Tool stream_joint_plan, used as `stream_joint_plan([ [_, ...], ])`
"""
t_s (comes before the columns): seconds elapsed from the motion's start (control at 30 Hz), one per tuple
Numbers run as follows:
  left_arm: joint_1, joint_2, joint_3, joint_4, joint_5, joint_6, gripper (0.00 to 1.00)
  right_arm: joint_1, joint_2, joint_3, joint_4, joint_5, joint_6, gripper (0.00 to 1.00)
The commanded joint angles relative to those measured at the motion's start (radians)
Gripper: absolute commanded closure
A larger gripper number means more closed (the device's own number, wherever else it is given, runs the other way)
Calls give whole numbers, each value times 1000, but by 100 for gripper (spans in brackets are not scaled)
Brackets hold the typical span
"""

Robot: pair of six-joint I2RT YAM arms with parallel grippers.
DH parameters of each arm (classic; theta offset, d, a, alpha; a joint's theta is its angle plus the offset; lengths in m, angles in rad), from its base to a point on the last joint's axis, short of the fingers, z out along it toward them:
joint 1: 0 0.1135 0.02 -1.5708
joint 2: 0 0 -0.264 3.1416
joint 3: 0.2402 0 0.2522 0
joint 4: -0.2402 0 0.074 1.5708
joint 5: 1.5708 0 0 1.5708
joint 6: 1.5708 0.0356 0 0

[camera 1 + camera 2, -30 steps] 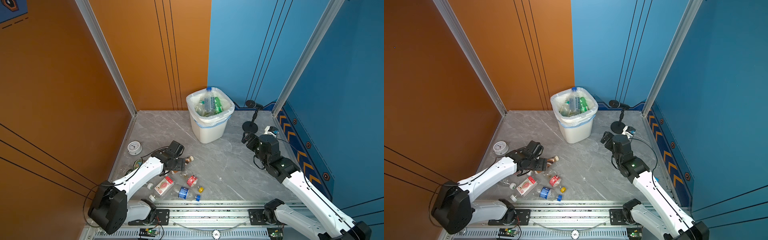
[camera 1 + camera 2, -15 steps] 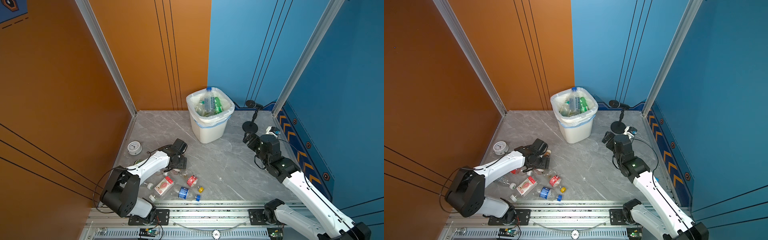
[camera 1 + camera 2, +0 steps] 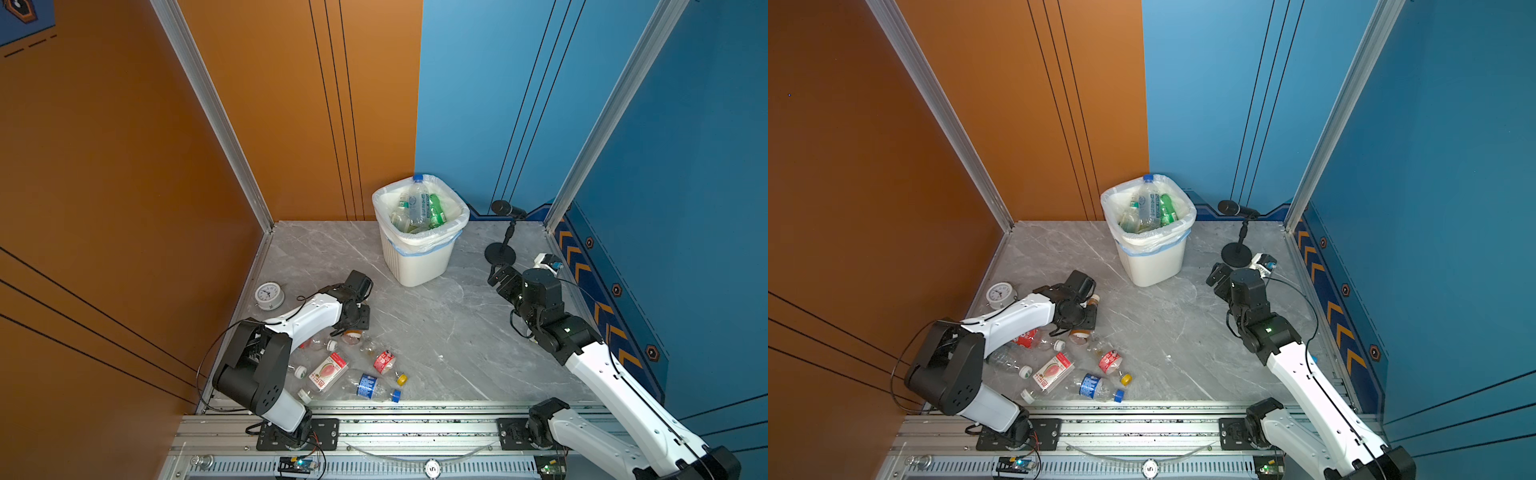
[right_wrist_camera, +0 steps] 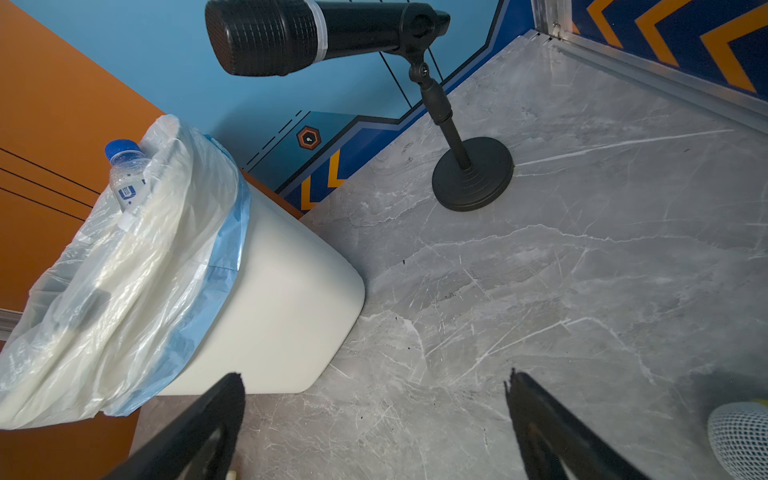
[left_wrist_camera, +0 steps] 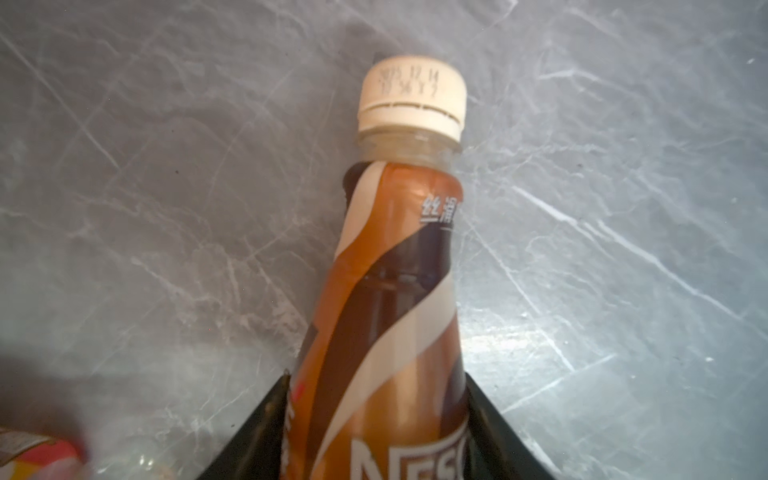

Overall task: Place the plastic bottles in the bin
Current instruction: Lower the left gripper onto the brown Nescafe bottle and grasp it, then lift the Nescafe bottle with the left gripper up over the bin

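Bin part filled, one bottle gripped, a cluster left on the floor.

Lowest in a top view, just above the rail and left of centre, about six loose bottles (image 3: 368,386) lie scattered, among them a watermelon-label bottle (image 3: 328,372); all of these have yet to go in. Just above them the left gripper (image 5: 376,382) is clenched on the body of a brown bottle (image 5: 395,270), its cream cap pointing away, low over the floor; I judge the carry not yet begun. At middle right the right gripper (image 4: 374,374) hangs released and empty. Farthest, at upper centre, the bin (image 3: 419,266) holds several bottles in its bag, with a blue-capped bottle (image 3: 417,203) poking above the rim beside a green bottle (image 3: 435,210). By my judgement the job is roughly half done.
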Motion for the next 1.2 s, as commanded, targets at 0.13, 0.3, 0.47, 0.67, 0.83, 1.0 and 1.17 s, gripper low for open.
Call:
stream_joint_plan([
  [0.13, 25, -82, 78, 2, 34, 12, 49, -9, -2, -11, 31, -23, 14, 0],
  [0.3, 27, -226, 109, 116, 79, 18, 50, -10, 0, -11, 32, -29, 11, 0],
  [0.47, 32, -350, 139, 278, 116, 18, 50, -10, 8, -13, 26, -44, 5, 0],
  [0.67, 33, -347, 273, 343, 165, 33, 50, -10, 10, -14, 25, -62, 1, 0],
  [0.83, 32, -249, 409, 412, 226, 35, 50, -10, 11, -17, 26, -67, -3, 0],
  [1.0, 26, -115, 563, 449, 263, 19, 50, -11, 3, -18, 25, -68, -7, 0],
  [1.17, 20, 18, 684, 493, 276, -30, 50, -12, -3, -18, 21, -69, -14, 0],
])
